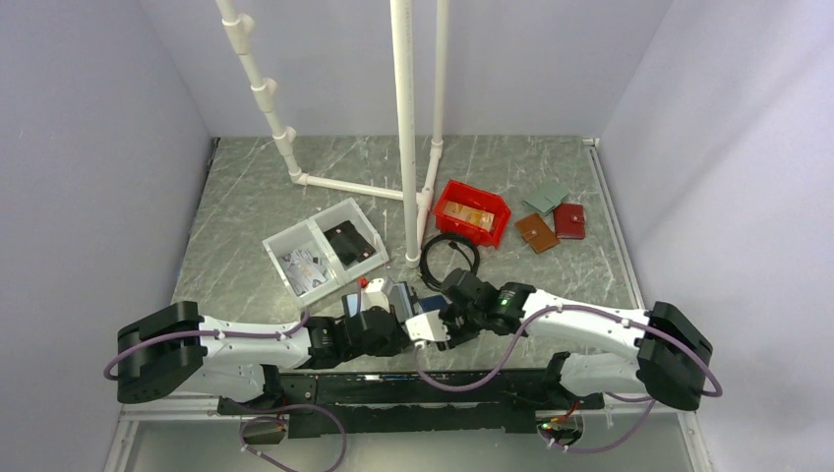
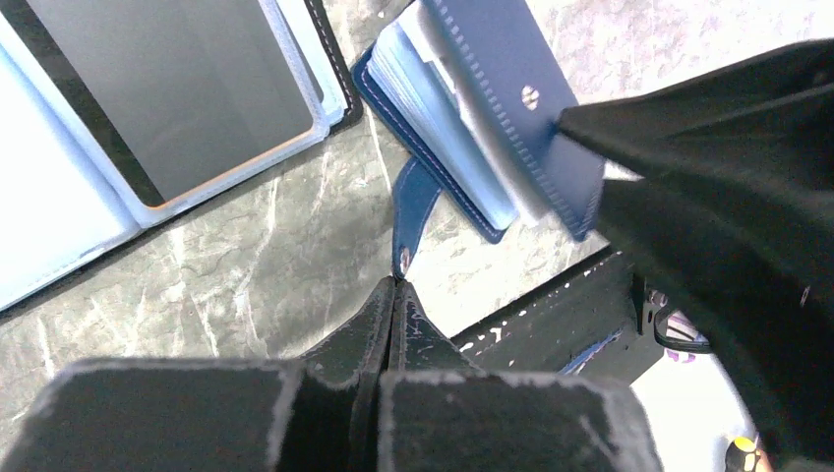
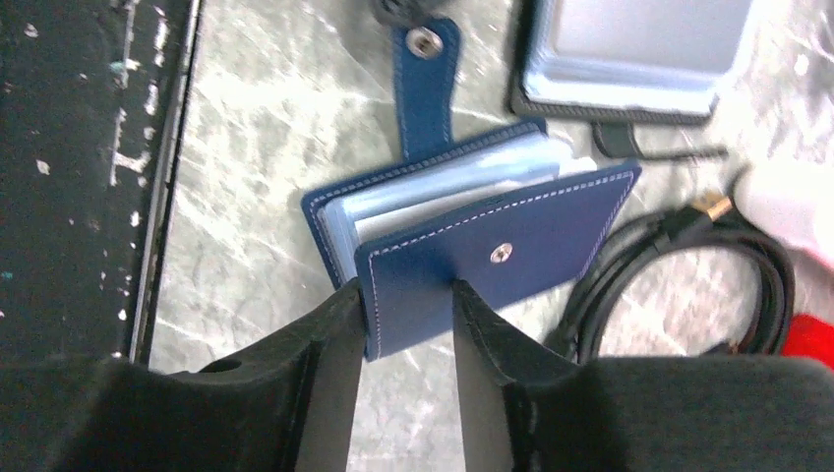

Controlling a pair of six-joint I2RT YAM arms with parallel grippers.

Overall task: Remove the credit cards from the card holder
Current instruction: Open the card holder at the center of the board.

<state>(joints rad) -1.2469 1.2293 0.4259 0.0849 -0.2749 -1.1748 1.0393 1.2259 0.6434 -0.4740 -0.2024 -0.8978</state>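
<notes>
The card holder lies on the table near its front edge, in the middle, where the two arms meet. It is navy blue and partly open. Its front cover is lifted off a stack of pale, clear sleeves that fan out from the spine. Whether cards sit in the sleeves cannot be told from here.

The right gripper is closing on the free edge of the front cover. Its fingers are still apart, one of them just below the cover's small metal snap. In the left wrist view, one black fingertip is over the cover's outer face and the other sits by its edge.

The holder's closing tab sticks out raised off the table, away from the spine. The left gripper is clenched tight, and its fingertips meet right at the rounded end of that tab. It is not clear whether they pinch the tab or only touch it.

A black-edged folio with light-blue and grey panels lies open just beside the holder. A coiled black cable lies on the holder's other side, close to the lifted cover. Farther back on the table are a clear divided bin and a red bin.
</notes>
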